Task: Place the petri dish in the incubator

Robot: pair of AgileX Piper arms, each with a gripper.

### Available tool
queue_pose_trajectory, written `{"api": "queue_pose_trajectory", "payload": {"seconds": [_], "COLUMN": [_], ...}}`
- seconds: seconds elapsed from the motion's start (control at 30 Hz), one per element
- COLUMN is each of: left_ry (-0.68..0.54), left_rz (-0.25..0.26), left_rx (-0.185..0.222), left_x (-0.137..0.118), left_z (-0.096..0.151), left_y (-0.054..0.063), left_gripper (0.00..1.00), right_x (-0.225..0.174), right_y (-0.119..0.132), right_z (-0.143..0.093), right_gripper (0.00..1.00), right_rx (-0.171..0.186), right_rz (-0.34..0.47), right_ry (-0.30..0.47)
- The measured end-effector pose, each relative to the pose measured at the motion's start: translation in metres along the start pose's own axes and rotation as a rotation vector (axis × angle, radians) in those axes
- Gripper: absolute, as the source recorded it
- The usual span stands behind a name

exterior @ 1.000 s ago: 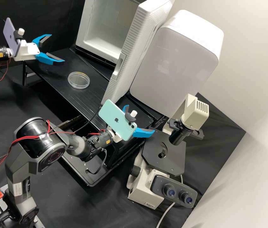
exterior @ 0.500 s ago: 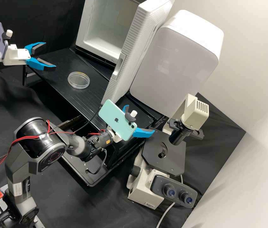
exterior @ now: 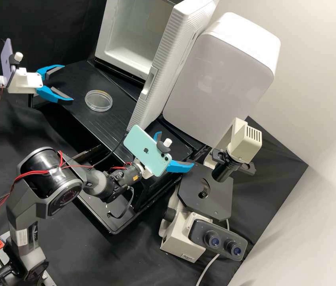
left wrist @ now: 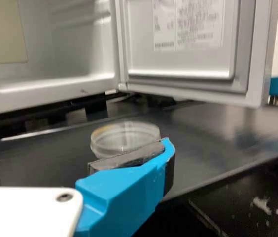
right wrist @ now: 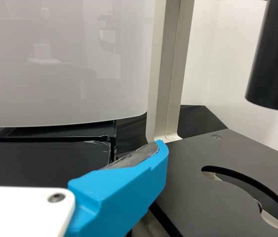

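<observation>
"Where is the petri dish (exterior: pixel 98 100)?"

"It lies flat on the black shelf (exterior: pixel 108 123), out in front of the incubator (exterior: pixel 136 35). The door (exterior: pixel 168 59) is wide open."

"Are you holding the dish?"

"No. My left gripper (exterior: pixel 60 83) hangs near it and does not touch it. Its blue fingers (left wrist: pixel 129 192) are spread apart, with nothing between them."

"And your other one?"

"My right gripper (exterior: pixel 174 157) is by the microscope (exterior: pixel 192 234), just left of its dark stage (right wrist: pixel 203 163). Its fingers are spread too and hold nothing."
</observation>
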Motion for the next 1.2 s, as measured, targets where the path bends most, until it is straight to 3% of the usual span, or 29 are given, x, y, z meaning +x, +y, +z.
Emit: {"api": "queue_pose_trajectory", "payload": {"seconds": [0.23,0.47,0.6,0.87,1.2], "left_ry": [0.057,0.055,0.038,0.013,-0.014], "left_rz": [-0.048,-0.067,-0.082,-0.109,-0.136], "left_rx": [-0.023,-0.044,-0.055,-0.118,-0.126], "left_x": [0.006,0.019,0.025,0.037,0.050], "left_z": [-0.002,0.004,0.009,0.017,0.023], "left_y": [-0.012,-0.016,-0.016,-0.012,-0.007], "left_gripper": [1.00,1.00,1.00,1.00,1.00], "right_x": [0.000,0.000,0.000,0.000,0.000], "right_y": [0.000,0.000,0.000,0.000,0.000], "right_z": [0.000,0.000,0.000,0.000,0.000], "right_gripper": [1.00,1.00,1.00,1.00,1.00], "right_rx": [0.000,0.000,0.000,0.000,0.000], "right_rz": [0.000,0.000,0.000,0.000,0.000], "right_ry": [0.000,0.000,0.000,0.000,0.000]}}
